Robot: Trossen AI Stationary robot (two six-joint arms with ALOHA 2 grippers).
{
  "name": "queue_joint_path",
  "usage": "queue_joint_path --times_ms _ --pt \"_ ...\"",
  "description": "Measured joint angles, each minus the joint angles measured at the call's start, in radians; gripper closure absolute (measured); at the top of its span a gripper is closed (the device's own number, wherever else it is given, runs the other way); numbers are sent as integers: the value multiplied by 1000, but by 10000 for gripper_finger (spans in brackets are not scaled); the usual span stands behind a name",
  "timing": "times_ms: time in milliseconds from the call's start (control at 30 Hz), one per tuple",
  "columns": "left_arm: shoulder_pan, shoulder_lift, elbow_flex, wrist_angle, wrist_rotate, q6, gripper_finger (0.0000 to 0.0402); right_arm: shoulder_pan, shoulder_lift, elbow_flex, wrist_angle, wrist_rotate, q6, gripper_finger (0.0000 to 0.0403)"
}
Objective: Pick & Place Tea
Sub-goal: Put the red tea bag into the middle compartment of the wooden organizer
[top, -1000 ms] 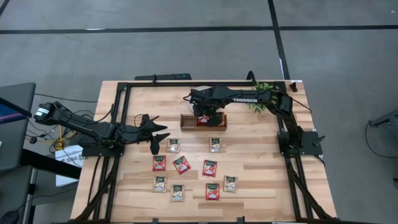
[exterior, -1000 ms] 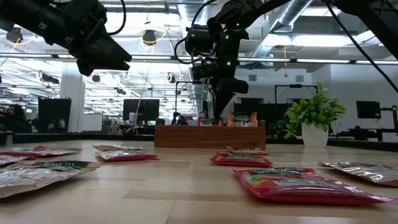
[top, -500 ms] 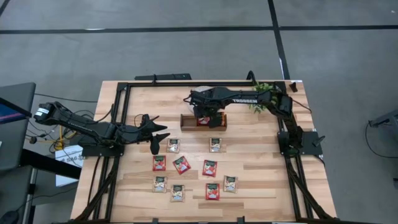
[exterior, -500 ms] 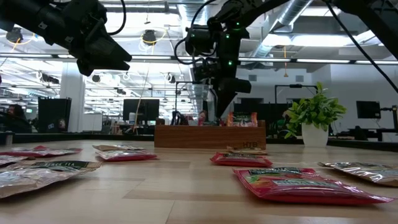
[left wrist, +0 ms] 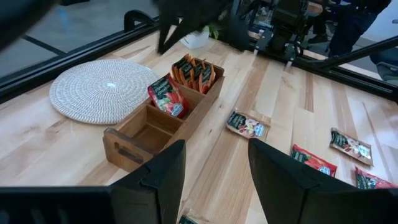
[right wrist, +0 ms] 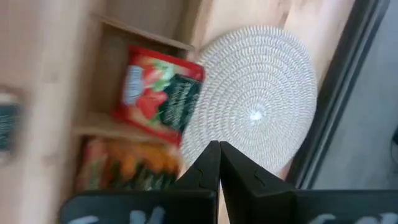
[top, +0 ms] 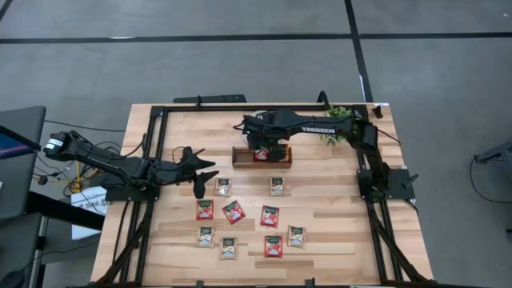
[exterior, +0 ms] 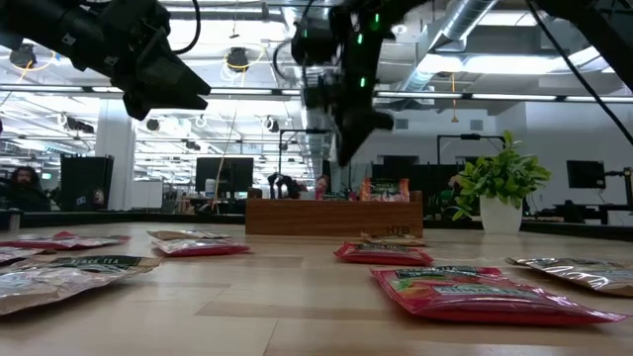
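Open-plan office behind, pale wood table (top: 336, 216) with a black frame. Tray (top: 262, 156) sits at the far middle, woven mat (left wrist: 104, 90) just beyond it.

Right gripper (top: 268, 152) hangs above the tray, fingers pinched together with nothing between them. Below it, 1 red sachet (right wrist: 163, 98) leans in the middle compartment; several more stand in the end one (left wrist: 194, 70). Looks like the drop is done and the arm is clear to go for another.

Left gripper (top: 210, 174) waits raised at the table's left side, fingers spread, holding nothing, just beside a pale sachet (top: 223, 187).

9 loose sachets remain on the table in front of the tray, e.g. red (top: 270, 216), (top: 234, 211).

Next: right arm needs to open, drop over the nearest one (top: 278, 186), pinch it by an edge since it lies flat.
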Motion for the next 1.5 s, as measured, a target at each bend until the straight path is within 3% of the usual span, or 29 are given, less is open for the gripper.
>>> queue_joint_path --times_ms 133,300,400,667,833,1133,1500 --pt "0 0 0 0 0 0 234 60 -58 105 -134 -70 76 403" --pt "0 0 0 -9 0 -1 234 173 -174 129 -182 -331 226 403" --pt "0 0 0 -15 0 -1 234 246 -217 107 -186 -424 292 403" --pt "0 0 0 -21 16 0 234 374 -219 -97 -147 -426 436 403" --pt "0 0 0 -26 60 16 234 399 -219 -273 41 -424 521 403" --pt "0 0 0 -46 78 22 234 402 -224 -404 197 -416 710 403" --pt "0 0 0 -52 88 22 234 438 -218 -507 327 -344 739 403"
